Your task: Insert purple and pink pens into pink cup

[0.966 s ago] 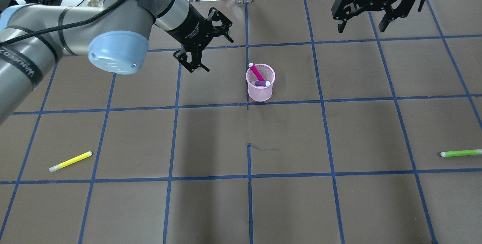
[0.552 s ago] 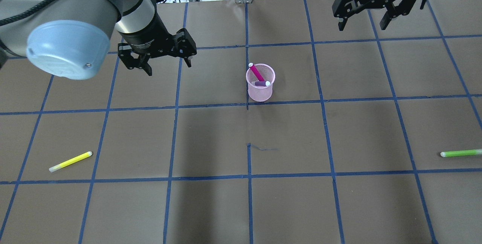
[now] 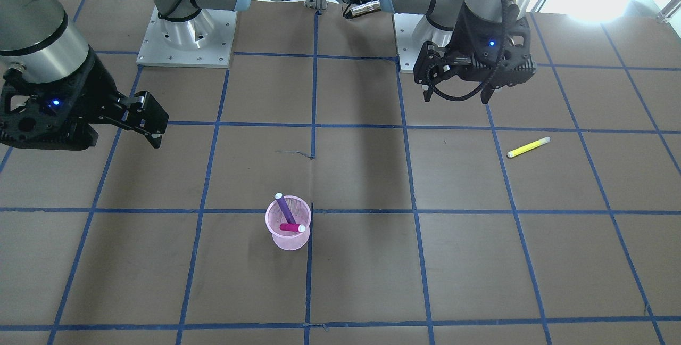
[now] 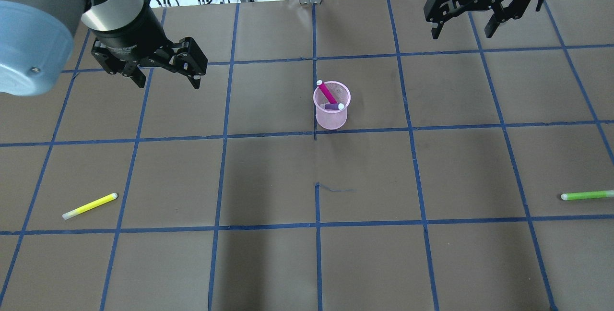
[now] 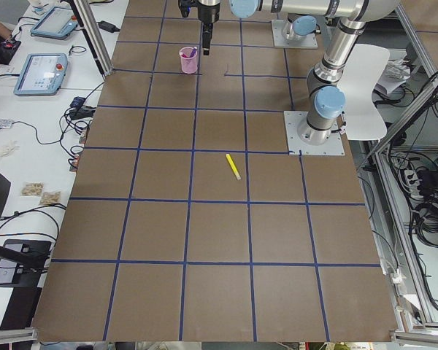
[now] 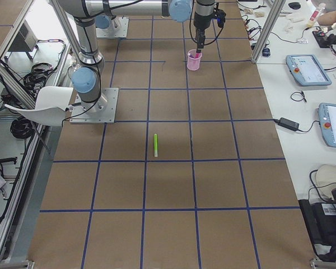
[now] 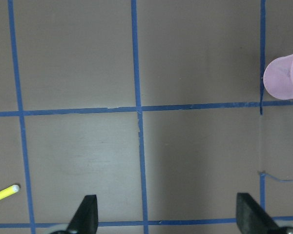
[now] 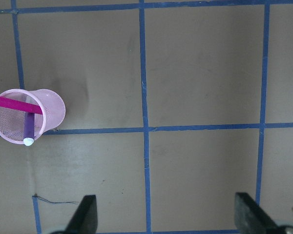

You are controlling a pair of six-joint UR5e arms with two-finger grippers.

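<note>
The pink mesh cup [image 4: 331,114] stands upright near the table's middle. The pink pen [image 4: 327,92] and the purple pen [image 4: 332,106] both rest inside it, leaning on the rim. The front view shows the same cup [image 3: 288,237], purple pen [image 3: 283,207] and pink pen [image 3: 290,227]. My left gripper [image 4: 168,80] is open and empty, well to the left of the cup. My right gripper [image 4: 461,35] is open and empty at the far right back. The right wrist view shows the cup [image 8: 51,109] at its left edge. The left wrist view shows the cup [image 7: 282,78] at its right edge.
A yellow highlighter [image 4: 89,206] lies on the table at the front left, also in the front view [image 3: 528,147]. A green highlighter [image 4: 586,195] lies at the right edge. The brown table [image 4: 316,253] has a blue tape grid. Cables lie beyond its back edge.
My left arm has swung left and away from the cup, its gripper turning as it went and staying open. The right gripper, cup and pens have not moved.
</note>
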